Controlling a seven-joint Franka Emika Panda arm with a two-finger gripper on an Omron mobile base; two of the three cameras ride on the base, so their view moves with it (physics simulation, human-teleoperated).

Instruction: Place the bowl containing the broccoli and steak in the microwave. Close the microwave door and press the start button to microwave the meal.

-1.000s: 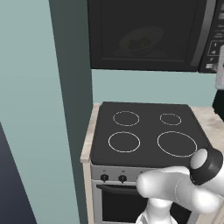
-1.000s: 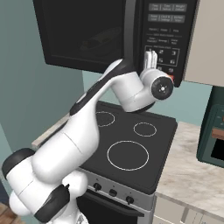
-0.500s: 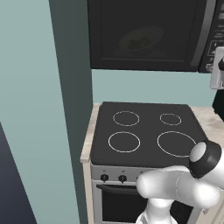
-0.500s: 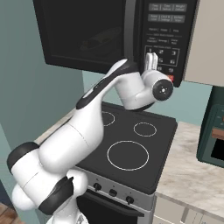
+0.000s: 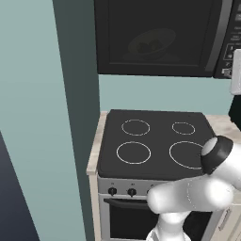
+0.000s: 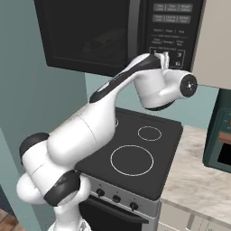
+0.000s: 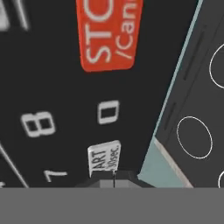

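And the shut, empty claw (image 6: 164, 57) has pushed in from a second ago onto the microwave (image 5: 160, 37) start key (image 7: 104, 155), bowl (image 5: 151, 44) inside behind the closed microwave door (image 6: 85, 36) — nearly done!

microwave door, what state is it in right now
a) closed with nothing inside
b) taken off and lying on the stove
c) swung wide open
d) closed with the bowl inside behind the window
d, the microwave door sits flush and the bowl shows dimly through its dark window.
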